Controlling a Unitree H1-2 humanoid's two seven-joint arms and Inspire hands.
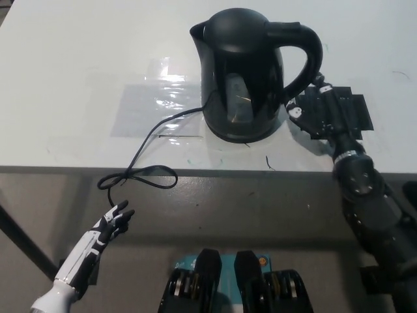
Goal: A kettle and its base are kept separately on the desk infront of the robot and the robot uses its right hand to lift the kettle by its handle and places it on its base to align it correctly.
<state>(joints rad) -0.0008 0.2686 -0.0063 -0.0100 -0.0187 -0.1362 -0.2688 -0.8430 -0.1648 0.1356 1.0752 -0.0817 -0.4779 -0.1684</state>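
A black kettle (pixel 244 72) stands upright at twelve o'clock, apparently already seated on its base, while the black right hand (pixel 319 111) lies empty beside its handle (pixel 306 55), fingers loose; the white left hand (pixel 114 222) hangs open at seven o'clock.

1 head view looks steeply down from above the near edge of the desk (pixel 78 59), fairly close.

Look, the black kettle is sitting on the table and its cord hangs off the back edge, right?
Not quite. The black kettle does sit on the table, but the head view shows its cord running forward and looping over the front edge, nearest the robot, not the back edge.
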